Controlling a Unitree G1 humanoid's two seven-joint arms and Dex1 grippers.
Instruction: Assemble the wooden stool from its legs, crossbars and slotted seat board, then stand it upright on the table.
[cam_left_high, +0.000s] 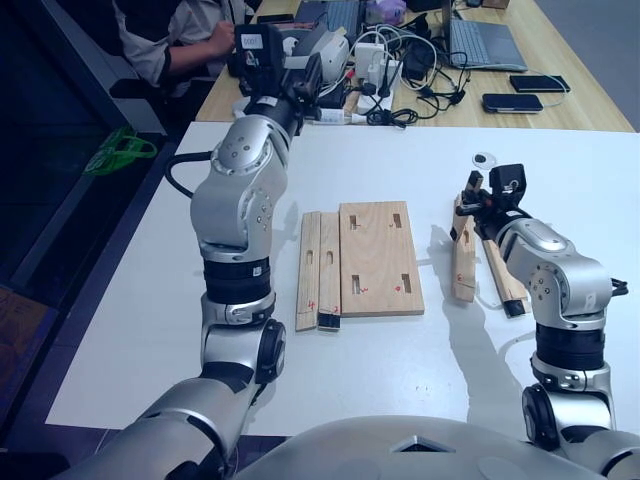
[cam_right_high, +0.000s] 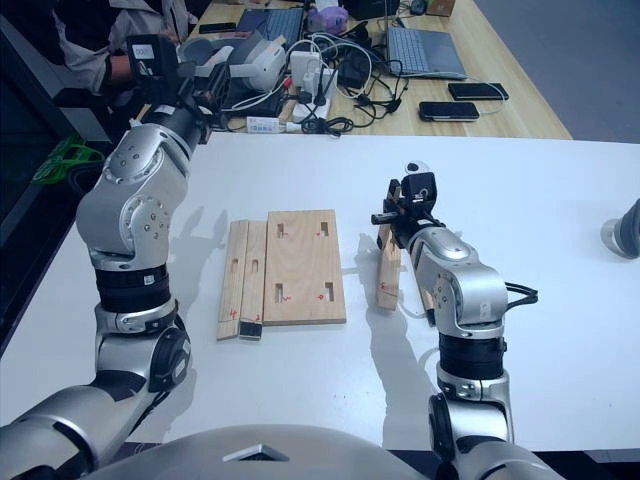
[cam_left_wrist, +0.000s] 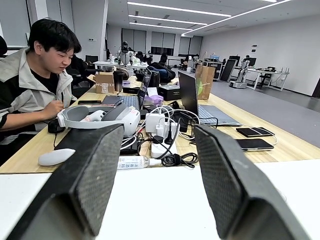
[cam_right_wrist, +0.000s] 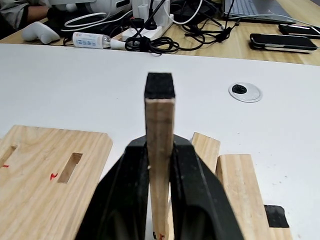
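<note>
The slotted seat board (cam_left_high: 378, 258) lies flat in the middle of the white table (cam_left_high: 140, 300). Two slotted wooden bars (cam_left_high: 310, 268) (cam_left_high: 329, 265) lie side by side against its left edge. To the right of the board, my right gripper (cam_right_wrist: 160, 150) is shut on a wooden crossbar (cam_right_wrist: 160, 130) with a black tip, held on edge just above the table. Leg pieces (cam_right_wrist: 242, 185) lie beside it under the right arm. My left gripper (cam_left_wrist: 160, 180) is raised high over the table's back left edge, open, with nothing between its pads (cam_left_wrist: 95, 175).
A round cable grommet (cam_left_high: 486, 159) sits in the table behind the right gripper. The wooden desk (cam_left_high: 560, 105) beyond the back edge holds laptops, phones, a power strip, cables and a headset. A grey object (cam_right_high: 625, 228) stands at the far right.
</note>
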